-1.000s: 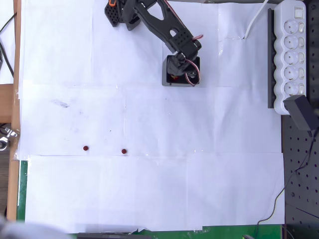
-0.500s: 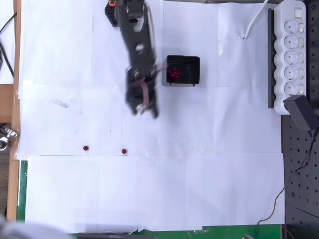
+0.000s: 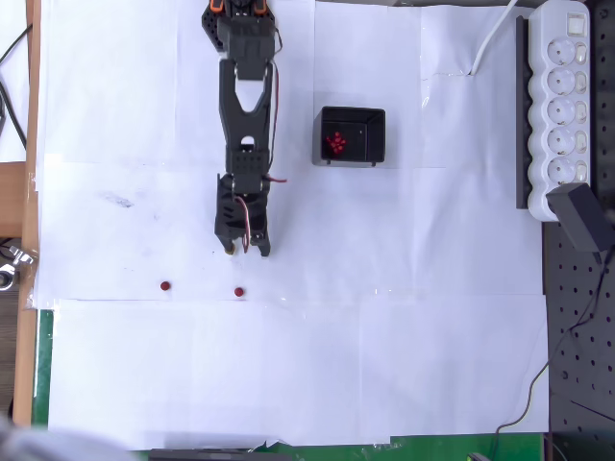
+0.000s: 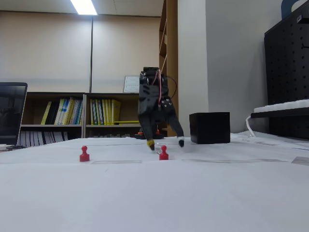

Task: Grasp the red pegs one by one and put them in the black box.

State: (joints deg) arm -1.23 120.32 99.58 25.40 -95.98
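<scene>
The black box [image 3: 353,135] sits on the white-papered surface [image 3: 404,336] toward the upper middle of the overhead view, with a cluster of red pegs [image 3: 336,143] lying inside it near its left wall; in the fixed view the box [image 4: 209,127] stands right of the arm, farther back. The surface is the biggest thing in sight, its paper sheets taped edge to edge. Along its right edge in the overhead view lies a white power strip [image 3: 563,106], with a black adapter block [image 3: 582,219] at its lower end. The black arm [image 3: 246,115] reaches down the picture from its base at the top edge, well left of the box. Its pincer [image 3: 245,250] points downward with the fingers spread and nothing between them; the fixed view shows the pincer [image 4: 165,143] released, one tip yellow and the other white, hanging just above the paper. Two red pegs stand upright on the surface: one [image 3: 239,291] just below the pincer tips, seen in the fixed view [image 4: 163,152] between the spread fingers and nearer the camera, and the other [image 3: 165,286] well to its left [image 4: 84,153].
</scene>
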